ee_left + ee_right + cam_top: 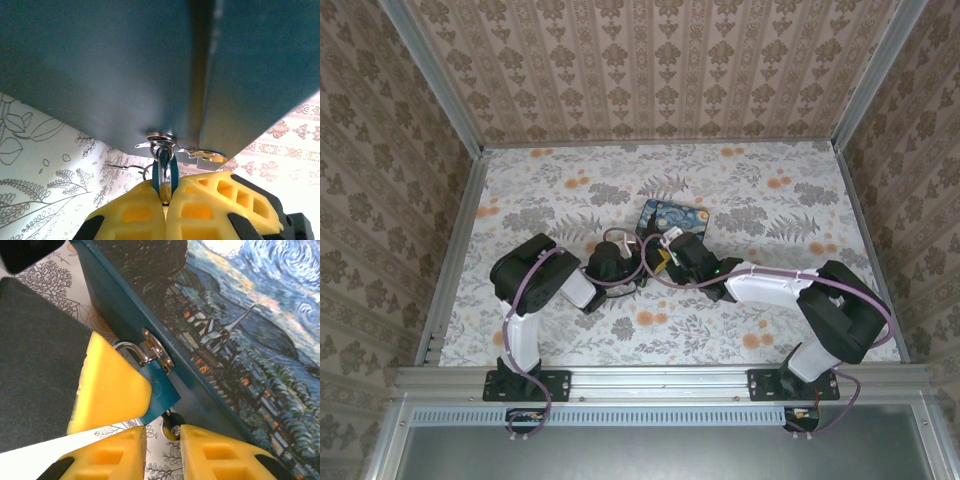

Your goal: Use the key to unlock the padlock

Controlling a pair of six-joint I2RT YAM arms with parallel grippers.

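On the box hasp (161, 136), padlock (157, 174), shackle (168, 167) boxward, clamped in left claw (165, 200); right claw (162, 441) slightly apart.

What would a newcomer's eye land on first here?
The Starry Night box in the middle of the flowered table. At its side the left claw pinches a small blue padlock hanging from the latch; the right claw sits close by, fingers apart.

Starry Night box (675, 217) on floral tabletop (570, 190), apparently closed; patterned wallpaper walls (650, 70) around.
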